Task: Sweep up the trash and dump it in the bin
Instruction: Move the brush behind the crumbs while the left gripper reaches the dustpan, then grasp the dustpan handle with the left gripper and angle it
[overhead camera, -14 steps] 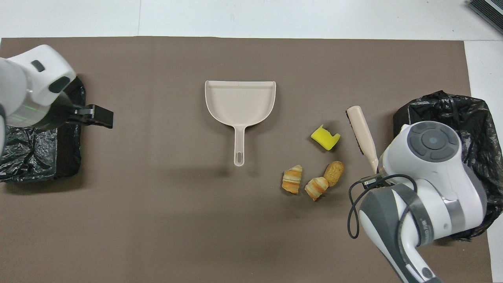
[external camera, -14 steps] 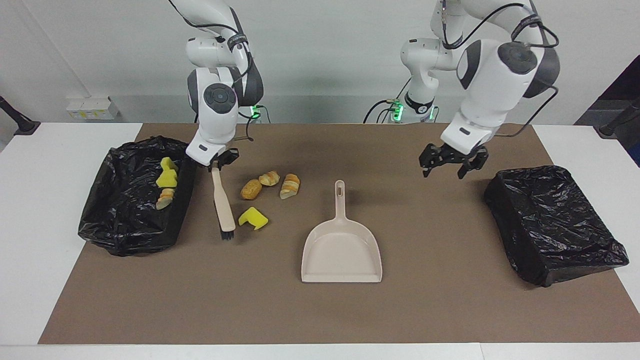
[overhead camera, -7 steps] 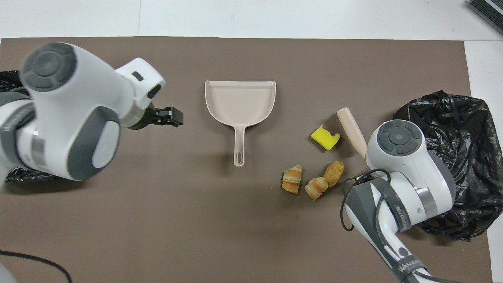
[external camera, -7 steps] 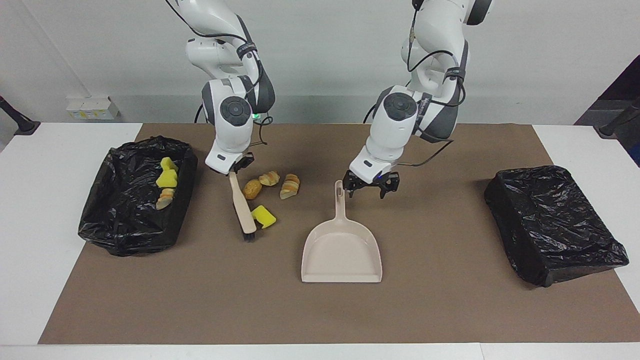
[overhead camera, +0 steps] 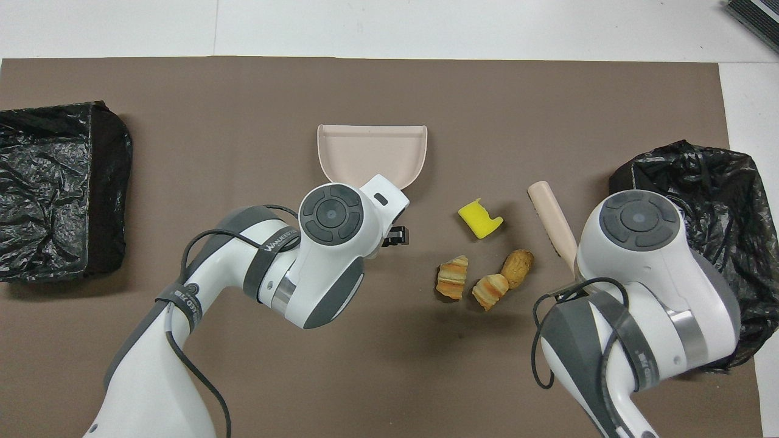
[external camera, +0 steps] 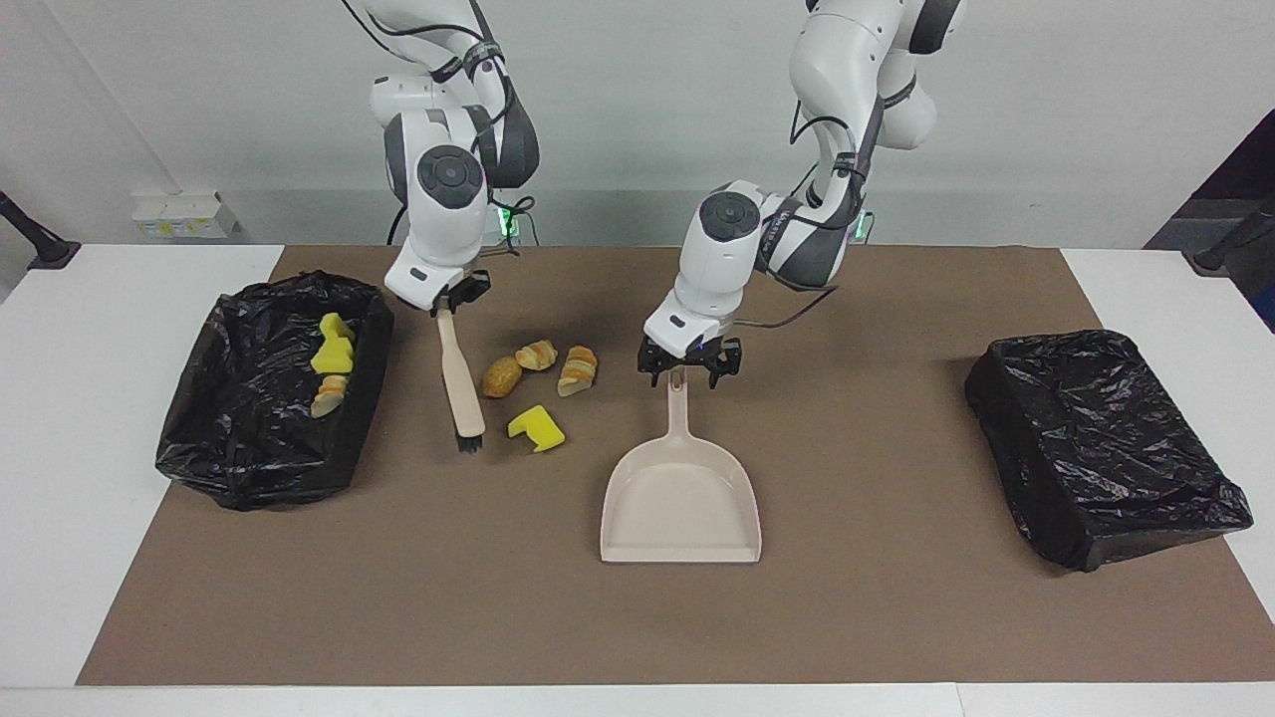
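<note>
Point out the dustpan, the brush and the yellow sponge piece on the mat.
dustpan [external camera: 680, 503]: facing view, on its bare pan floor.
brush [external camera: 460, 383]: facing view, middle of its beige handle.
yellow sponge piece [external camera: 536, 427]: facing view, on its top face.

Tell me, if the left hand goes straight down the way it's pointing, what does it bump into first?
Probably the dustpan: the left hand points down, right over the tip of its handle. How much gap is left is hard to judge, but nothing else shows in between.
</note>
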Robot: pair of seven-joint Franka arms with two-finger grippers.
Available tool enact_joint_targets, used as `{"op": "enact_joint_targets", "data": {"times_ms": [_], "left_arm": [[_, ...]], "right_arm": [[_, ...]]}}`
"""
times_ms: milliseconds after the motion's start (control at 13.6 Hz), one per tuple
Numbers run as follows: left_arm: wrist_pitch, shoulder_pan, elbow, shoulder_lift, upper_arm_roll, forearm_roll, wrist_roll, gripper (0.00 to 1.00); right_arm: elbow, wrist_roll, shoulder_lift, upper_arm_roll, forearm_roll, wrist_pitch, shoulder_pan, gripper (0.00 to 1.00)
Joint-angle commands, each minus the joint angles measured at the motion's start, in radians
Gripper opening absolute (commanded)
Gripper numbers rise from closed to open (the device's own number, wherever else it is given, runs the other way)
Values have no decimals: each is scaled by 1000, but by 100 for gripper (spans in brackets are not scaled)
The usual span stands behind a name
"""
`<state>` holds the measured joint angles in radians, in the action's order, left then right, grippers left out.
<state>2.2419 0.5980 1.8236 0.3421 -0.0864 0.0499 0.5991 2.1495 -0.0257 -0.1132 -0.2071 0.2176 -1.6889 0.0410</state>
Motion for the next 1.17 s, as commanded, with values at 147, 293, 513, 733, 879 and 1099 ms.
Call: {"op": "enact_joint_targets", "data": {"times_ms": [147, 293, 513, 733, 879, 1099], "left_arm": [[12, 14, -23, 17, 22, -5, 34, 22], [13, 2, -24, 14, 25, -7, 25, 0], [-25, -40, -30, -5, 27, -8, -1, 0], [-89, -73, -33, -32, 27, -7, -94, 0], [-167, -110, -52, -47, 27, -5, -171, 0], [-266, -171, -115, -32, 27, 5, -408, 0]], "right_arm": [[226, -55, -186, -9, -102, 12, -18, 0], [283, -136, -206, -11, -184, -34, -14, 0], [303, -238, -168, -12, -213, -98, 29, 0], [310, -252, -129, -14, -254, -207, 54, 0], [297, -253, -106, -12, -354, -236, 69, 0], [244, -385, -100, -17, -367, -177, 136, 0]]}}
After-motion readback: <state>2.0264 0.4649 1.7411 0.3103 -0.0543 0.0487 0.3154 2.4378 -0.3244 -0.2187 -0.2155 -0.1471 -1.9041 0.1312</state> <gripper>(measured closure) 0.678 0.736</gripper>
